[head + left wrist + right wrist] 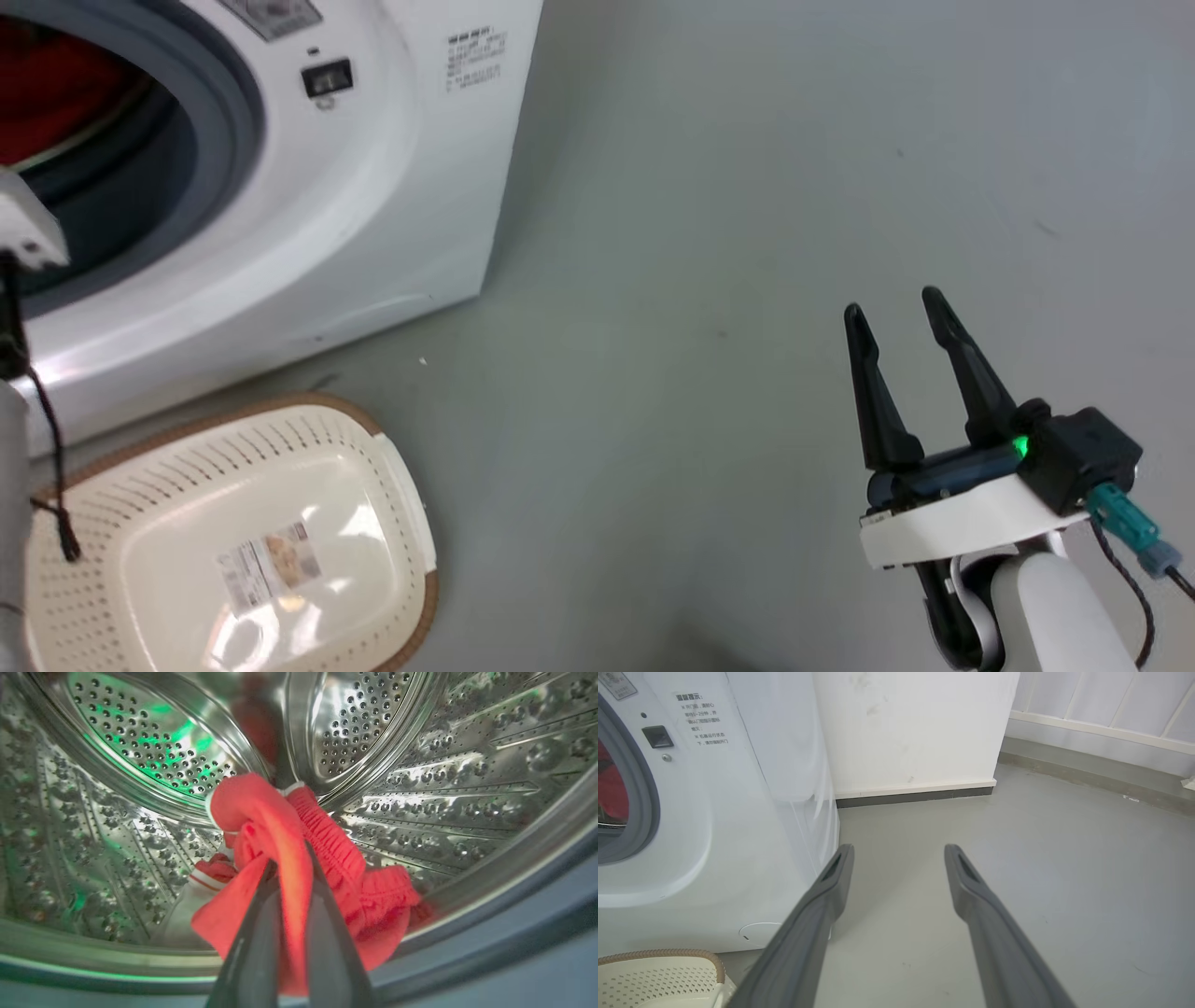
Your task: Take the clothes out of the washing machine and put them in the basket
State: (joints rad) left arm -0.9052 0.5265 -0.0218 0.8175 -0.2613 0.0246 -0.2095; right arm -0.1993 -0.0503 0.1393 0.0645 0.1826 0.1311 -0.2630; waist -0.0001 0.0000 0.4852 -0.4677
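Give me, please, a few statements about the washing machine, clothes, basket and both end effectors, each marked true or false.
1. The left end effector is shut on red clothes inside the drum of the washing machine. True.
2. The basket already holds a garment. False: no garment lies in it; a label sits on its base.
3. The right end effector is open above the floor. True.
4. The basket stands on top of the washing machine. False: it sits on the floor in front of it.

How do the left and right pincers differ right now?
The left pincer is shut on the clothes; the right pincer is open, holding nothing. The left pincer reaches inside the washing machine; the right pincer hangs over the floor beside it. Both have long dark fingers.
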